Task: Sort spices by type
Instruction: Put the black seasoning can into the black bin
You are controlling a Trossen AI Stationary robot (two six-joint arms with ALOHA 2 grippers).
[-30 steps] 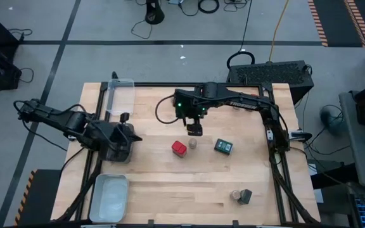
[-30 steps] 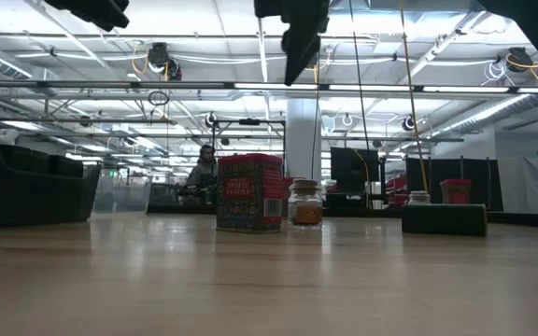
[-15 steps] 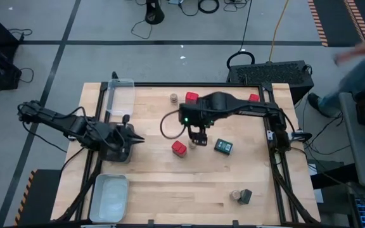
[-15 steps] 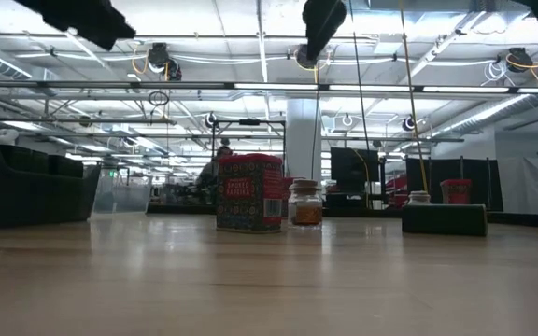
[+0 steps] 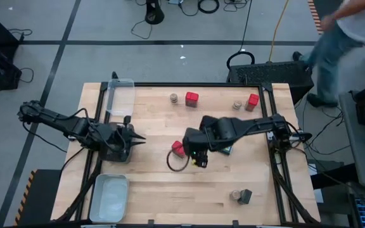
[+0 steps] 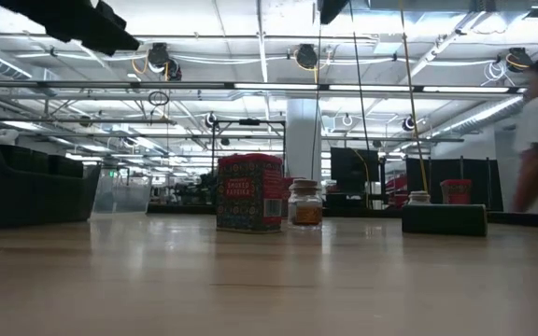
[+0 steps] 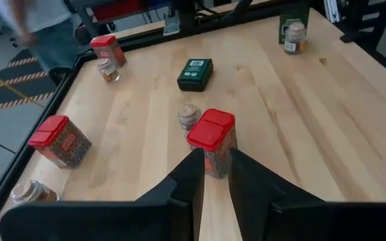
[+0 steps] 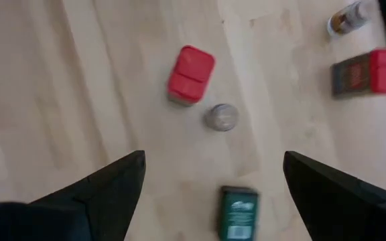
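Observation:
A red tin [image 5: 178, 147] stands mid-table with a tan-lidded jar [image 8: 221, 117] beside it and a dark green tin [image 8: 236, 214] lying flat to their right. In the high view my right arm covers the jar. My right gripper [image 8: 213, 171] hovers high above these three, fingers wide open and pointing down. More red tins [image 5: 191, 99] [image 5: 252, 102] and jars [image 5: 173, 98] [image 5: 237, 105] stand along the far edge. A jar [image 5: 235, 194] and a dark tin [image 5: 245, 196] sit near the right corner. My left gripper [image 7: 216, 161] waits left of the red tin [image 7: 211, 137], fingers a little apart.
A clear tray [image 5: 120, 95] stands at the far left corner and a pale tray [image 5: 109, 197] at the near left corner. A cable loop [image 5: 176, 161] hangs below my right arm. A person [image 5: 344, 38] moves beyond the table's far right corner. Bare wood lies along the near edge.
My right gripper has swung from the far side of the red tin and jar toward the table's near edge, now over them, and has risen out of the low view's top. The spices have stayed put. A person has walked in beyond the far right corner.

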